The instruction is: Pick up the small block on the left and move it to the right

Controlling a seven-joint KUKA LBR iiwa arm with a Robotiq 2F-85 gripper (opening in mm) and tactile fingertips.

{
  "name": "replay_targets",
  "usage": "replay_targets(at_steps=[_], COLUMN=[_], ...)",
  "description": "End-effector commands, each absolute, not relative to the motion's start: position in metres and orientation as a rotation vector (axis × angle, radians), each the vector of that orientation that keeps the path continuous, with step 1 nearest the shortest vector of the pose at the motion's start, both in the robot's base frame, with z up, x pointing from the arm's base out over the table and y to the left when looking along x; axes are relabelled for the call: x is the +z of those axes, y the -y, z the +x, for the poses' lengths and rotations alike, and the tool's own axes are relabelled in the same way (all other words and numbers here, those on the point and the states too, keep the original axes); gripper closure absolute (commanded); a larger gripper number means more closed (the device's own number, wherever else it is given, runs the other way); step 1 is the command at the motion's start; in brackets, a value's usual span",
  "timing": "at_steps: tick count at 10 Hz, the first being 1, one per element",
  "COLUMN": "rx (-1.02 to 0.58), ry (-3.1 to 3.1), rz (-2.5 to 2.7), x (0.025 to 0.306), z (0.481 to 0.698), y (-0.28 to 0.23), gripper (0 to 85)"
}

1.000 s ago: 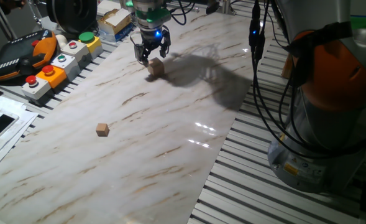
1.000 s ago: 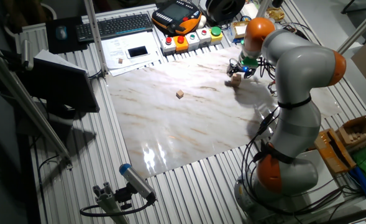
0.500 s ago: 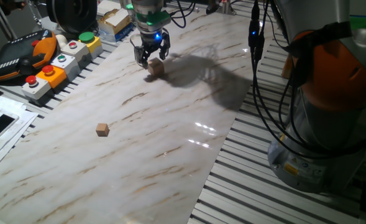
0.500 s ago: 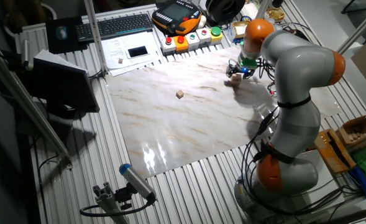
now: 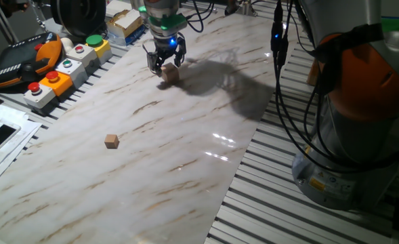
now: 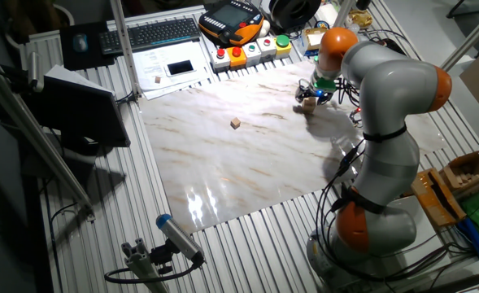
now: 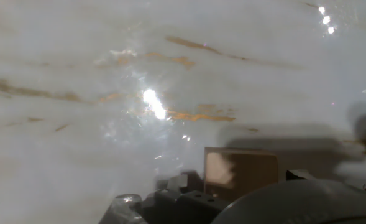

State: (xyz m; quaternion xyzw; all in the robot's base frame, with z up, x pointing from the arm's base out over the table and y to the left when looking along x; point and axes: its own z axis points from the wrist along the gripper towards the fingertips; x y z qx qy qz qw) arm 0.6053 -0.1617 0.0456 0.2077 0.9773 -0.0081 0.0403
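Hand view shows the small block (image 7: 241,173) resting on the bench (image 5: 185,142) near its far edge, just below the claw (image 5: 164,62). Claw spread, holding nothing. Recommend centring both fingers around the block before closing.

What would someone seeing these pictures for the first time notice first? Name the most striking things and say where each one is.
The big grey and orange robot arm stands out first, bent over the far end of the marble-patterned table. Its gripper hangs just above the pale beige block, which rests on the tabletop. A smaller, darker cube sits alone near the middle, and a row of coloured push-buttons lines the table's edge.
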Motion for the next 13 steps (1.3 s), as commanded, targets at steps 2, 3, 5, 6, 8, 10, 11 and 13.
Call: replay_targets(at_steps=[2, 3, 5, 6, 8, 10, 11, 13], rx=[-0.024, -0.021, -0.030, -0.032, -0.028, -0.022, -0.018, -0.018], ry=[-2.991, -2.990, -2.985, -2.984, -2.989, -2.995, -3.007, -3.010], rz=[0.662, 0.671, 0.687, 0.689, 0.671, 0.639, 0.618, 0.604], x=[0.045, 0.045, 0.045, 0.044, 0.043, 0.045, 0.047, 0.055], z=[0.605, 0.604, 0.604, 0.604, 0.604, 0.604, 0.605, 0.606], y=[0.164, 0.164, 0.164, 0.164, 0.165, 0.165, 0.167, 0.166], gripper=[8.0, 8.7, 10.7, 15.3, 30.0, 57.7, 75.0, 84.3])
